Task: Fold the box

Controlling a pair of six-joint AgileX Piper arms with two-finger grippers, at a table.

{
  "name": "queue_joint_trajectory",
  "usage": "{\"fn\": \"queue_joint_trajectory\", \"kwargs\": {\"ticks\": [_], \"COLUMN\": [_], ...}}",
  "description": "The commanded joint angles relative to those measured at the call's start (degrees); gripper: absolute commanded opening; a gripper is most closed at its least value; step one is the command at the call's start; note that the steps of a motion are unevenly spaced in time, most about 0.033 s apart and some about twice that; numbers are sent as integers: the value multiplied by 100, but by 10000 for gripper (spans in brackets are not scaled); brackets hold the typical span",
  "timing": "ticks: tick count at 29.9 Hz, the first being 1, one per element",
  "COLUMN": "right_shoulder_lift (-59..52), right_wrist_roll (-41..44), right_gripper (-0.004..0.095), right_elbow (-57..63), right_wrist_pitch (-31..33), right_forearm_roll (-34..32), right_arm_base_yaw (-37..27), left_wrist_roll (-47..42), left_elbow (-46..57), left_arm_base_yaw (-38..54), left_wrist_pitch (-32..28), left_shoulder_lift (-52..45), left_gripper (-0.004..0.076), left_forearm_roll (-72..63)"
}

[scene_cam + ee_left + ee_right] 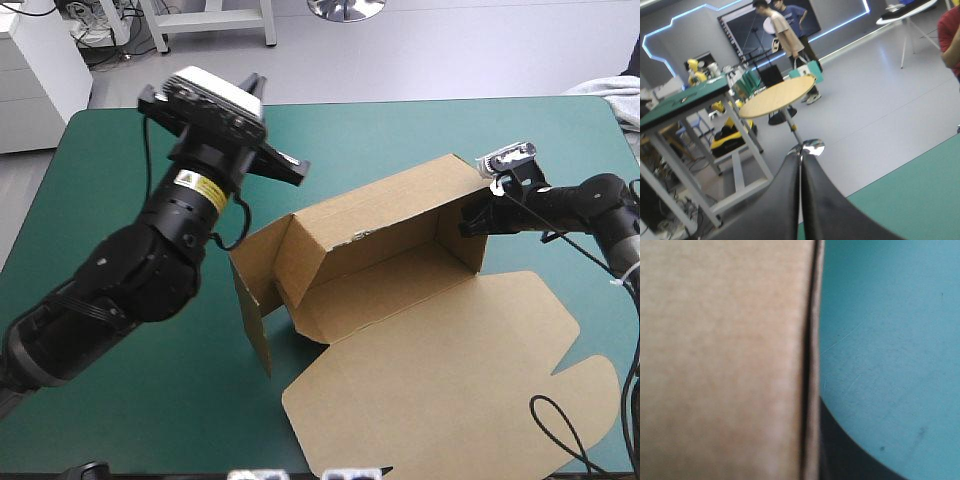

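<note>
Raised nearest, left claw [801,156] is clenched on nothing above the surface [400,130]. Right claw [478,216] grasps an end wall of the box [400,285] mid-surface. Walls stand, but the other end's flaps look untucked and the lid lies flat.

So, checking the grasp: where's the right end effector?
High view, right of centre: the right end effector grips the right end wall of the brown cardboard box.
</note>
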Motion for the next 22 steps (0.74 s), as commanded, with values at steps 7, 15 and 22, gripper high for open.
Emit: {"fn": "queue_joint_trajectory", "kwargs": {"ticks": [7,15,22], "right_shoulder_lift": [-185,-175,-54], "right_wrist_roll": [1266,3450,4610], "right_gripper": [1,1,1], "right_elbow": [-976,-1953,-2974], "right_wrist_pitch": [344,699,1555], "right_forearm_roll": [-710,-1933,-2670], "right_arm_base_yaw": [379,1278,1733], "left_wrist_roll": [1592,2476,2951], "left_elbow": [-205,-186,-186], "left_arm_base_yaw": [1927,3431,4261], "left_wrist_pitch": [-166,358,646], "left_shoulder_lift": [-388,-388,-397], "left_gripper": [-4,-4,-4], "left_forearm_roll": [-2641,-4076,-4659]}}
